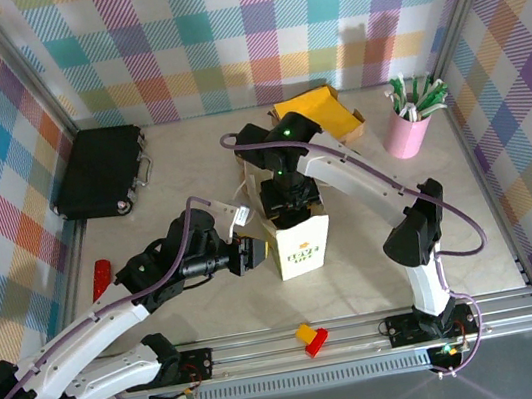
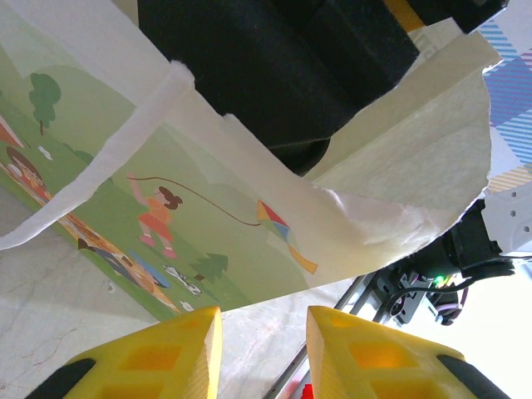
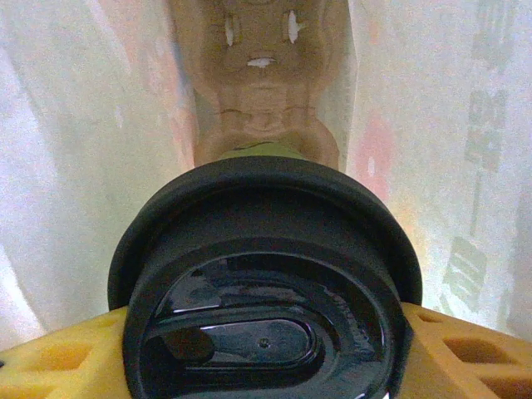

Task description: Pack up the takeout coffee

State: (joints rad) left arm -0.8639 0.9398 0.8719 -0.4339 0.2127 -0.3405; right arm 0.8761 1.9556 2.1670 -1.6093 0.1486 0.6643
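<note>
The takeout coffee's round black lid (image 3: 266,291) sits between my right gripper's (image 3: 266,341) yellow fingers (image 3: 58,357), which are shut on it. A sliver of its green cup (image 3: 258,152) shows under the lid. It hangs inside the white paper bag (image 3: 91,166), above a brown cardboard carrier (image 3: 259,83) at the bottom. From above, the right gripper (image 1: 290,206) reaches down into the mouth of the upright bag (image 1: 301,250). My left gripper (image 1: 251,252) is at the bag's left side. Its jaws (image 2: 264,332) stand apart with only table between them, just short of the printed bag wall (image 2: 233,241).
A black case (image 1: 99,170) lies at the back left. A pink cup of straws (image 1: 408,126) stands at the back right, with a yellow packet on a box (image 1: 318,110) behind the bag. A red item (image 1: 101,276) lies left, and a red-yellow piece (image 1: 313,337) on the front rail.
</note>
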